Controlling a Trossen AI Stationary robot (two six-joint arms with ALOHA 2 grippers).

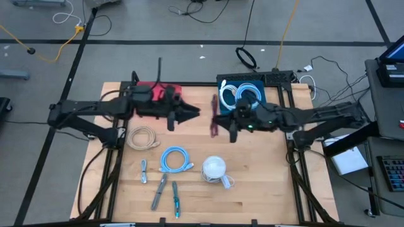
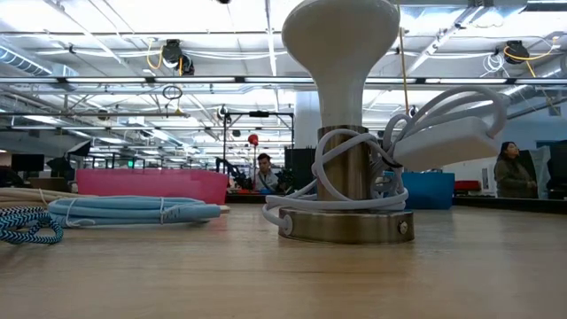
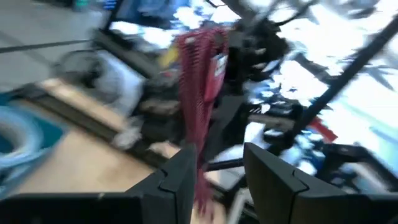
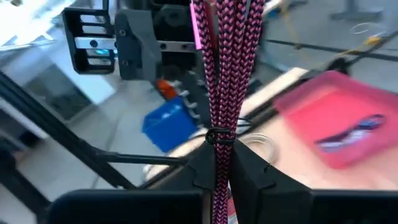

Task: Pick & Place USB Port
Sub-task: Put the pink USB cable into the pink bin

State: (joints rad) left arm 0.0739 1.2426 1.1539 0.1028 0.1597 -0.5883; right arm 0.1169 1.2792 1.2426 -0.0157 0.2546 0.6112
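Pink-and-black braided cable (image 1: 214, 116), bundled, hung between the two arms over the middle of the table (image 1: 265, 195) in the high view, pinched by the right gripper (image 1: 216, 120); the left gripper (image 1: 193, 112) pointed at it from just beside. A red tray (image 1: 154, 92) lay under the left arm at the table's far edge and a blue tray (image 1: 243, 90) holding a pale coil under the right arm. On the near boards lay a beige coil (image 1: 143, 137), a light blue cable (image 1: 175, 159), a white lamp (image 1: 214, 169) and some small connectors (image 1: 163, 189).

Low view: the lamp stood close, the light blue cable left of it, neither gripper in sight.

Left wrist view: the left fingers (image 3: 180, 177) stood apart with the braided bundle dangling just ahead, one strand low beside a finger; nothing was gripped.

Right wrist view: the right jaws were clamped on the bundle at its tie, the red tray beyond.

By my reading the pick was done and a handover or carry was under way; placing in a tray was not yet done
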